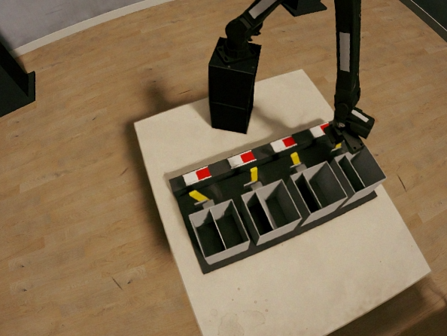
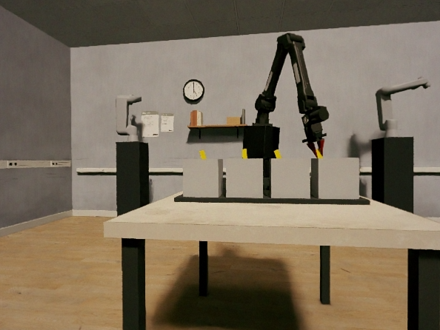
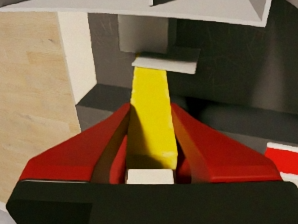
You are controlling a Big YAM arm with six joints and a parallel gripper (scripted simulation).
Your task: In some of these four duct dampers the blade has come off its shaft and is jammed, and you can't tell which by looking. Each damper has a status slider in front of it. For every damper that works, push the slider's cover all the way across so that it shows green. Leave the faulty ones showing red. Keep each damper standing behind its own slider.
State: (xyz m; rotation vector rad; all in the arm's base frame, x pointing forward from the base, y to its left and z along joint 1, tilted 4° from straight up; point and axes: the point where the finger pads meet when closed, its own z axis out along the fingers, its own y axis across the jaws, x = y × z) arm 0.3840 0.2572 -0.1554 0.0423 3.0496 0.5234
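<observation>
Four grey box dampers stand in a row on a dark base board (image 1: 226, 181); the rightmost one (image 1: 362, 170) (image 2: 338, 177) is nearest my gripper. Each has a yellow lever; three levers (image 1: 199, 196) (image 1: 253, 174) (image 1: 296, 158) are free. My gripper (image 1: 339, 145) (image 2: 316, 149) (image 3: 150, 112) is shut on the rightmost damper's yellow lever (image 3: 152, 92) (image 2: 318, 154), which stands roughly upright between the red fingers. Three sliders (image 1: 196, 175) (image 1: 241, 158) (image 1: 284, 144) show white beside red. The fourth slider (image 1: 319, 129) (image 3: 282, 156) is partly hidden by the gripper and shows some red.
The arm's black pedestal (image 1: 231, 94) stands on the white table (image 1: 301, 282) behind the sliders. The board's right end lies close to the table's right edge. Two other arms on black pedestals (image 2: 131, 177) (image 2: 392, 170) stand beyond the table.
</observation>
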